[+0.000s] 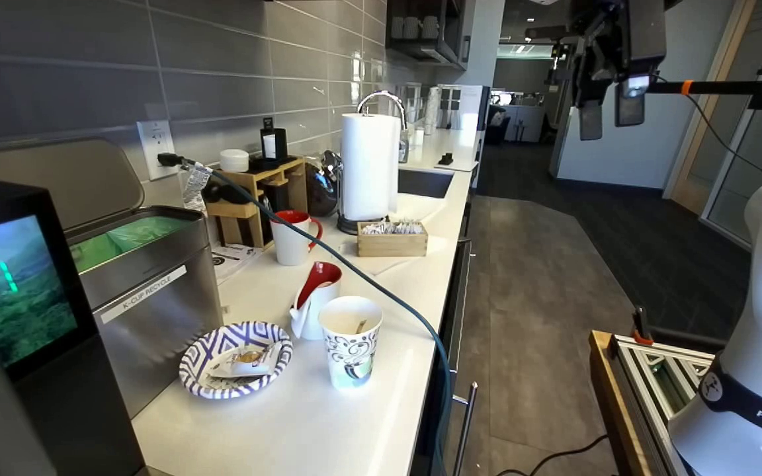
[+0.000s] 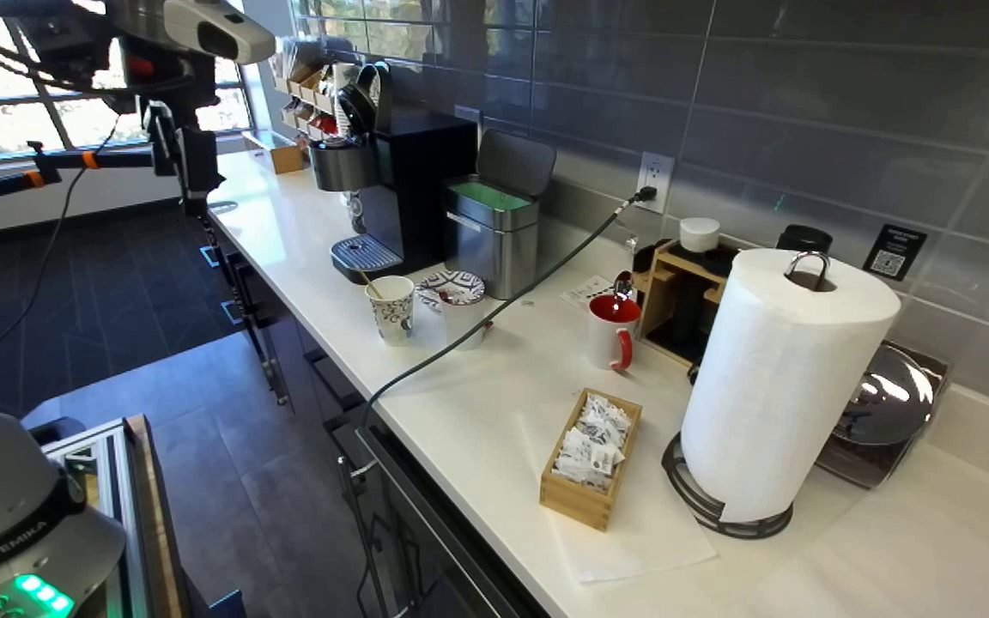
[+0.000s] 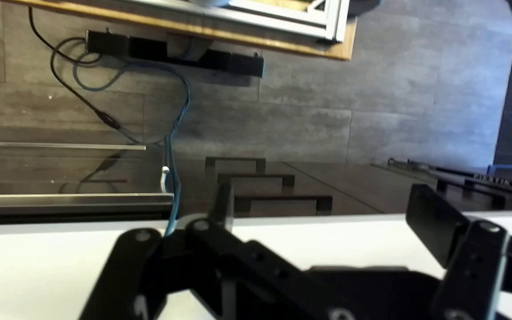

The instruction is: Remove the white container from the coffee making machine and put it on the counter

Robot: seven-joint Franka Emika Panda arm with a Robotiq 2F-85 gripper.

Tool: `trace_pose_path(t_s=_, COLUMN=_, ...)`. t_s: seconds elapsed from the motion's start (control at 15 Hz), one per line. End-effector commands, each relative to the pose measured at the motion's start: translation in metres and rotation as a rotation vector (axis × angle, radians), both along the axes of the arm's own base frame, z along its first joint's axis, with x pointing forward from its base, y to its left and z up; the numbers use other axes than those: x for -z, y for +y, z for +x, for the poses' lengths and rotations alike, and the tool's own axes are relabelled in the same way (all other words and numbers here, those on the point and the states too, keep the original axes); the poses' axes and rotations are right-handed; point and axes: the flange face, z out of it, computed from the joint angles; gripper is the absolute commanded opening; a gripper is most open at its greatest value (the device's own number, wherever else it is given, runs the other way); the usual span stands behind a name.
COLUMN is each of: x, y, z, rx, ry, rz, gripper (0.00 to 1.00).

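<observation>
The coffee machine (image 2: 430,184) is black with a grey round head and stands against the tiled wall; its screen side (image 1: 10,291) shows in an exterior view. The plain white container stands on the wooden organizer by the wall. A patterned white object (image 2: 355,213) shows partly below the machine's head; I cannot tell whether it stands on the machine or behind it. The pale counter (image 1: 275,430) runs along the wall and also shows in the wrist view (image 3: 349,238). My gripper (image 1: 610,117) is open and empty, high above the counter; its spread fingers show in the wrist view (image 3: 327,209).
A patterned paper cup (image 1: 352,350), a plate (image 1: 199,383) and a red-lined cup stand near the machine. A steel bin (image 2: 494,245) stands beside it. A power cord (image 2: 426,360) crosses the counter. A paper towel roll (image 2: 786,386) and packet box (image 2: 576,502) stand farther along.
</observation>
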Motion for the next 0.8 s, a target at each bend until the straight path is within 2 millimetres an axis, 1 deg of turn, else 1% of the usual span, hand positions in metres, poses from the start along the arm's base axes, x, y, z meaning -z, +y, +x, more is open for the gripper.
trace_pose_path(t_s=0.0, x=-0.008, y=0.044, z=0.024, rx=0.144, ry=-0.138, rz=0.018, gripper=1.00)
trace_pose_path(t_s=0.2, x=-0.023, y=0.083, z=0.041, rx=0.214, ry=-0.320, rz=-0.031, gripper=1.00)
trace_pose_path(t_s=0.27, x=-0.028, y=0.096, z=0.044, rx=0.227, ry=-0.376, rz=-0.053, gripper=1.00)
trace_pose_path(t_s=0.4, x=-0.036, y=0.128, z=0.048, rx=0.242, ry=-0.473, rz=-0.090, gripper=1.00)
trace_pose_path(t_s=0.47, x=-0.036, y=0.146, z=0.050, rx=0.244, ry=-0.516, rz=-0.114, gripper=1.00)
trace_pose_path(t_s=0.53, x=-0.035, y=0.159, z=0.050, rx=0.247, ry=-0.547, rz=-0.137, gripper=1.00)
trace_pose_path(t_s=0.6, x=-0.036, y=0.181, z=0.050, rx=0.243, ry=-0.574, rz=-0.167, gripper=1.00)
trace_pose_path(t_s=0.67, x=-0.035, y=0.196, z=0.050, rx=0.241, ry=-0.596, rz=-0.192, gripper=1.00)
trace_pose_path(t_s=0.73, x=-0.030, y=0.213, z=0.052, rx=0.193, ry=-0.567, rz=-0.223, gripper=1.00)
